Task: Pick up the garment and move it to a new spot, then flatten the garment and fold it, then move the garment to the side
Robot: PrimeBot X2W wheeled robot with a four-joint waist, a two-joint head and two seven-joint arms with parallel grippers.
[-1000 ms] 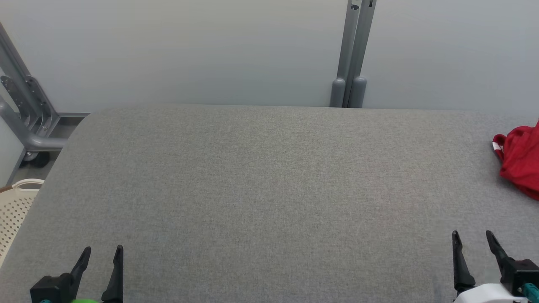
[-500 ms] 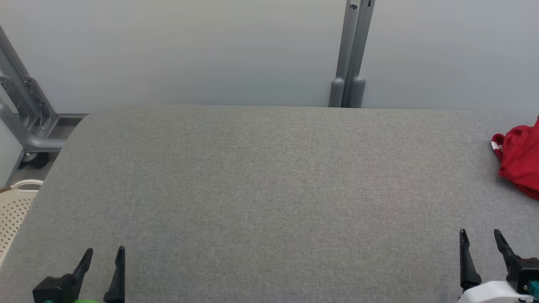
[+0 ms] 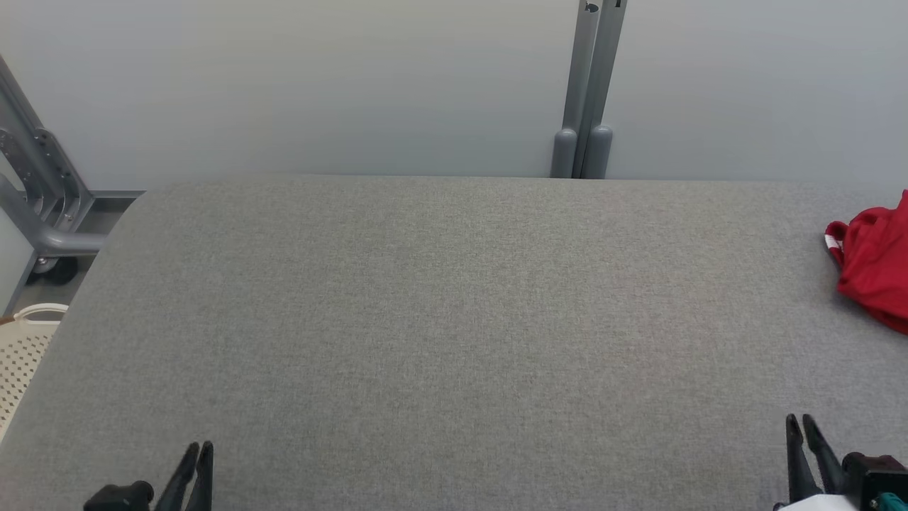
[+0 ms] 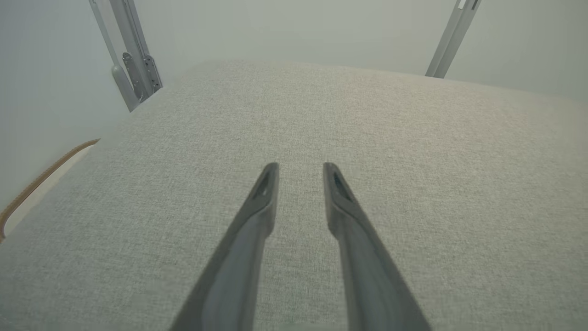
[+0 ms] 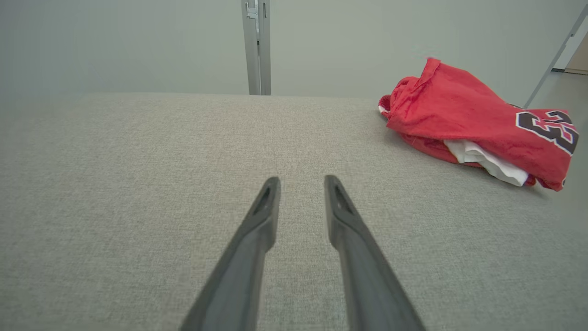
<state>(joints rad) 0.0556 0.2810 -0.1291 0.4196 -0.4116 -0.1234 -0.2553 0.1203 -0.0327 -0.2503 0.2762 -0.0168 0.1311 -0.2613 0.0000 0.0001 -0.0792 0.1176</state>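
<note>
Table (image 3: 454, 319): grey fabric top, taking up most of the head view.

Garment (image 3: 872, 266): red, lying in a crumpled heap on the table at 3 o'clock in the head view, cut off by the picture's edge. A white-trimmed hem shows on its 9 o'clock side. In the right wrist view the garment (image 5: 464, 124) sits at 2 o'clock from the fingers, well apart from them. Dark numerals edged in white show on its far end, and a white layer pokes out from under the red at its near edge. Neither gripper touches it.

Left gripper (image 3: 199, 448): at 7 o'clock in the head view, low over the table near its front edge. In its own wrist view the left gripper (image 4: 300, 170) has its fingers parted by a narrow gap. Bare table shows between them; nothing is pinched.

Right gripper (image 3: 799, 422): at 5 o'clock in the head view, fingers pointing to 12. In its own wrist view the right gripper (image 5: 302, 181) likewise shows fingers slightly apart, with bare cloth between them. Neither set of tips touches the table.

Surroundings: a pale wall behind the table; a grey post (image 3: 585, 92) against it at 12 to 1 o'clock; a grey metal frame (image 3: 35, 191) at 10 o'clock; a cream perforated basket (image 3: 25, 348) beside the table's edge at 9 o'clock.
</note>
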